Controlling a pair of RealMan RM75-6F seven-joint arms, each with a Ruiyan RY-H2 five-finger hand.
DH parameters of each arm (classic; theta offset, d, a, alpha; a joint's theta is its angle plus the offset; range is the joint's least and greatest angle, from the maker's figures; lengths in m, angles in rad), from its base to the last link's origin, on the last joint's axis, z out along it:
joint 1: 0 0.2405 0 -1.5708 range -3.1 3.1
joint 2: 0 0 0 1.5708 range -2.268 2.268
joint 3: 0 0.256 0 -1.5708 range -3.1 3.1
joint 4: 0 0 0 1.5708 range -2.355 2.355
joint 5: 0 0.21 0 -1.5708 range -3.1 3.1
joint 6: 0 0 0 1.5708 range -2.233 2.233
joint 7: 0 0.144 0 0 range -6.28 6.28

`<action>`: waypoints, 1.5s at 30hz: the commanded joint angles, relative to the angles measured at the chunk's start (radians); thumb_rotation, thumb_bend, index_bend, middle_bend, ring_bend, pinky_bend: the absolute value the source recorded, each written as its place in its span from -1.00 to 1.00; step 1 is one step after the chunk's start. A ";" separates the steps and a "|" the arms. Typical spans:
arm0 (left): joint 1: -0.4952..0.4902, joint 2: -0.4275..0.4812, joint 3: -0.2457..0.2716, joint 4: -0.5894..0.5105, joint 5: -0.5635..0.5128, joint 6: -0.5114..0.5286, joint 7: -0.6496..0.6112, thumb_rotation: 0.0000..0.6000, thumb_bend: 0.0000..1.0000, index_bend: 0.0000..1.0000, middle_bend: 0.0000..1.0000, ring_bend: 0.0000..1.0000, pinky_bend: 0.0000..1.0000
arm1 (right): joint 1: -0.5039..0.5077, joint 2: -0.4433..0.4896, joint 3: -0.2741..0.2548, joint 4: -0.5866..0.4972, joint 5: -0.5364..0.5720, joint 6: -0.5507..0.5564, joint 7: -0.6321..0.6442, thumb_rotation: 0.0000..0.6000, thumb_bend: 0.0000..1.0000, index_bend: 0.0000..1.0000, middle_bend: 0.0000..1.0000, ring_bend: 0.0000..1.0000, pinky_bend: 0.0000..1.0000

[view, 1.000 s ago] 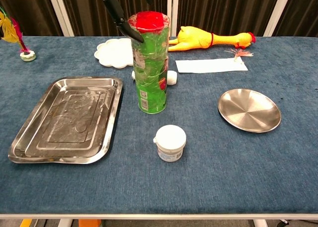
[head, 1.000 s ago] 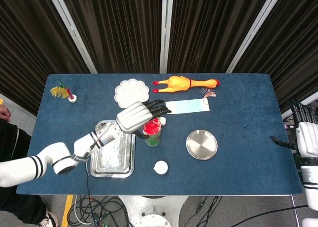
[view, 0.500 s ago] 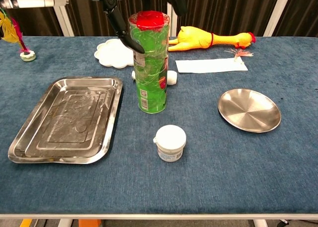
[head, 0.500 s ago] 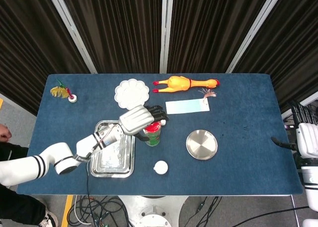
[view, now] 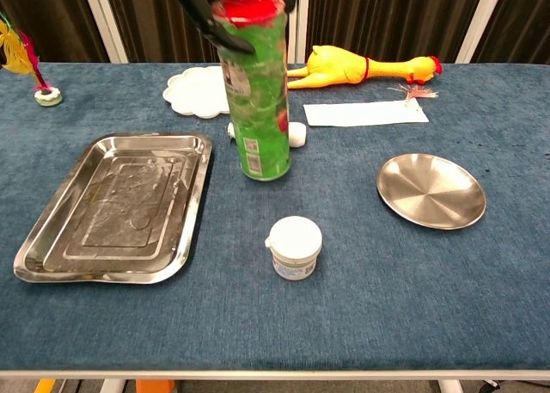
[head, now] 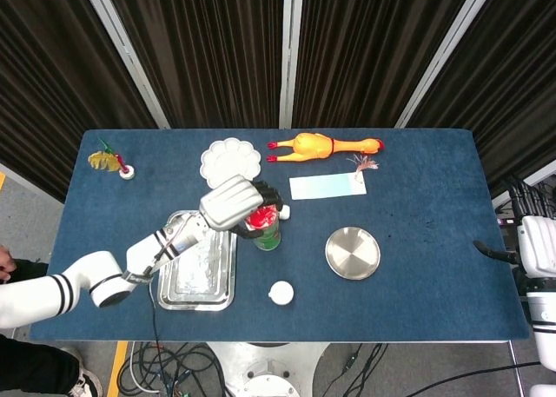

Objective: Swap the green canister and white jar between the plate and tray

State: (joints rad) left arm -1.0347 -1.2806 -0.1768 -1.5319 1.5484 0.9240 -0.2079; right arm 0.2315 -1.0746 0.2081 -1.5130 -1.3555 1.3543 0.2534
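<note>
Since a second ago the green canister [view: 254, 83] has lifted and tilted, base clear of the table [view: 361, 324]. Nearest, the white jar [view: 294, 248] sits on the cloth between tray [view: 51, 255] and plate [view: 431, 189]. Canister looks light, tall, slick-walled, tippy; a mid-wall hold seems safer. Left robot hand [head: 236, 205] clamps its red-lidded top from the side. Right robot hand [head: 539, 241] holds nothing, far off
</note>
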 commanded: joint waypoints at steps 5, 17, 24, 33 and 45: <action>0.075 0.146 0.017 -0.080 -0.041 0.022 -0.003 1.00 -0.40 -0.01 -0.06 -0.15 0.35 | 0.003 0.001 0.001 -0.003 0.003 -0.005 -0.005 1.00 -0.93 -1.00 -1.00 -1.00 -0.98; 0.176 0.165 0.087 -0.063 -0.034 0.058 -0.011 1.00 -0.41 -0.01 -0.07 -0.15 0.34 | 0.017 -0.004 -0.007 -0.029 -0.001 -0.029 -0.045 1.00 -0.93 -1.00 -1.00 -1.00 -0.98; 0.201 0.155 0.101 -0.026 -0.012 0.075 -0.037 1.00 -0.51 -0.45 -0.33 -0.52 0.07 | 0.024 0.000 -0.004 -0.053 0.005 -0.034 -0.068 1.00 -0.93 -1.00 -1.00 -1.00 -0.98; 0.226 0.176 0.108 -0.039 0.000 0.088 -0.048 1.00 -0.58 -0.80 -0.75 -0.79 -0.09 | 0.031 0.001 -0.007 -0.065 0.007 -0.045 -0.083 1.00 -0.93 -1.00 -1.00 -1.00 -0.97; 0.366 0.292 0.127 -0.129 -0.073 0.193 0.046 1.00 -0.61 -0.81 -0.82 -0.84 -0.15 | 0.088 0.012 -0.025 -0.131 -0.086 -0.082 -0.153 1.00 -0.93 -1.00 -1.00 -1.00 -0.97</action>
State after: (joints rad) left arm -0.6990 -1.0072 -0.0614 -1.6477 1.5022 1.0974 -0.1853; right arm 0.3068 -1.0682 0.1870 -1.6295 -1.4249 1.2820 0.1170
